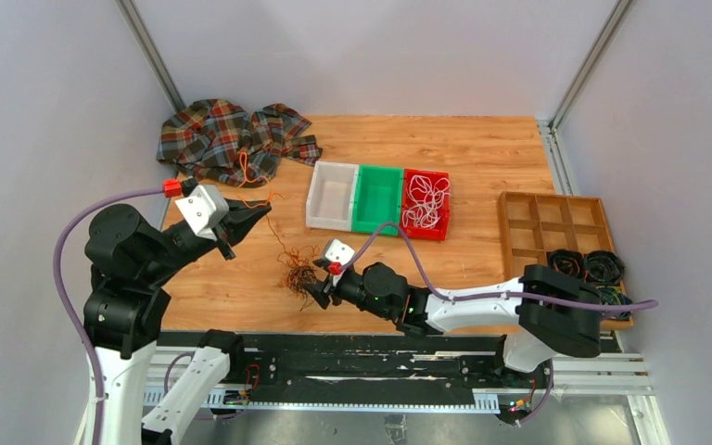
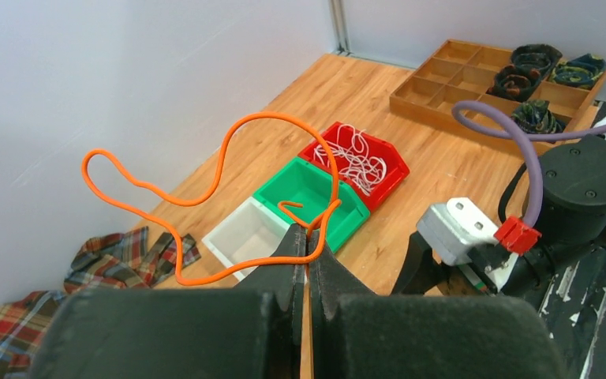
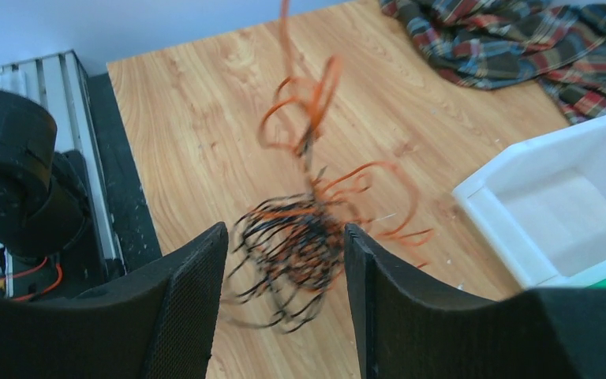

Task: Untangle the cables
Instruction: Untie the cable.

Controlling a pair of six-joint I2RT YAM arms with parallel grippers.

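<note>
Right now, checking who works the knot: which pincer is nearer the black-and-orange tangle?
Right. The right pincer stands open right at the tangle; the left pincer is farther back and left, shut on an orange cable.

Black arms (image 1: 139, 260), purple hoses (image 1: 74, 222), red connectors (image 1: 172, 188)

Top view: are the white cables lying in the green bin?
No, the white cables lie in the red bin, while the green bin beside it shows only its bare floor.
</note>
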